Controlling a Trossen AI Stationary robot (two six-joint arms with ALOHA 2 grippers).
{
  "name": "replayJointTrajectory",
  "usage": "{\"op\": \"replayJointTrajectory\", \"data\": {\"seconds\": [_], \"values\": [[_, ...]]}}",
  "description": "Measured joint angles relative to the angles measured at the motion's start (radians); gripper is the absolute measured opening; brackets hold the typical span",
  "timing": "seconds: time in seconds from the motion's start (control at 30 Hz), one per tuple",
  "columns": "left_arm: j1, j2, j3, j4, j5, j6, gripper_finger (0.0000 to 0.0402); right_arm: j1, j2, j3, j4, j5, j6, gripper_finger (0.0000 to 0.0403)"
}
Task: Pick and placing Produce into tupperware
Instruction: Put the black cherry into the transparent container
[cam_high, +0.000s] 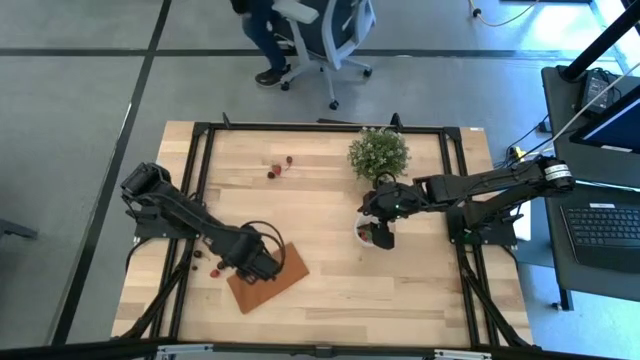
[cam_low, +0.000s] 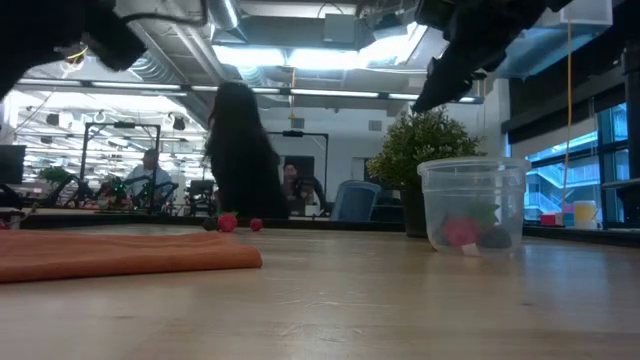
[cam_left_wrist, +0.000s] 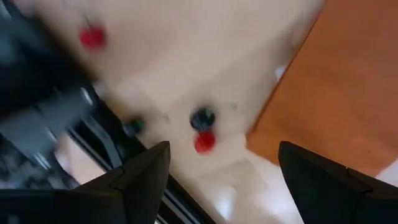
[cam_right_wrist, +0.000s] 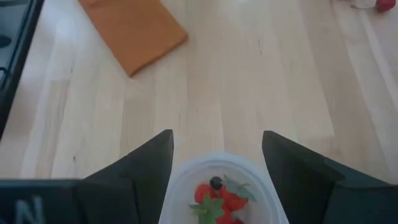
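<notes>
The tupperware (cam_low: 472, 205), a small clear round cup, stands on the table right of centre with red and dark produce (cam_right_wrist: 217, 193) inside. My right gripper (cam_right_wrist: 217, 135) hangs open above the tupperware (cam_high: 362, 234), clear of it. More produce lies loose: two red pieces (cam_high: 275, 170) and a dark one at the far middle, and a dark berry (cam_left_wrist: 202, 118) and red pieces (cam_left_wrist: 204, 142) by the table's left rail. My left gripper (cam_left_wrist: 224, 149) is open, pointing down above those pieces, at the left edge of the orange board (cam_high: 270, 278). It holds nothing.
A green potted plant (cam_high: 378, 152) stands just beyond the tupperware. The flat orange board (cam_low: 120, 255) lies at the near left. Black frame rails (cam_high: 195, 190) run along the table's edges. A person stands beside an office chair (cam_high: 320, 35) past the far edge.
</notes>
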Motion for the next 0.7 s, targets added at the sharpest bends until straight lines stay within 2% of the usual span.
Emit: {"op": "replayJointTrajectory", "data": {"seconds": [0.07,0.33,0.7], "values": [[-0.005,-0.002,-0.031,0.050,0.053,-0.072,0.0290,0.000,0.000,0.000,0.007,0.000,-0.001,0.0247],[-0.063,-0.002,-0.133,0.191,0.057,-0.208,0.0290,0.000,0.000,0.000,0.016,0.000,-0.003,0.0247],[-0.072,-0.006,-0.324,0.435,0.097,-0.265,0.0290,0.000,0.000,0.000,0.059,0.000,-0.004,0.0247]]}}
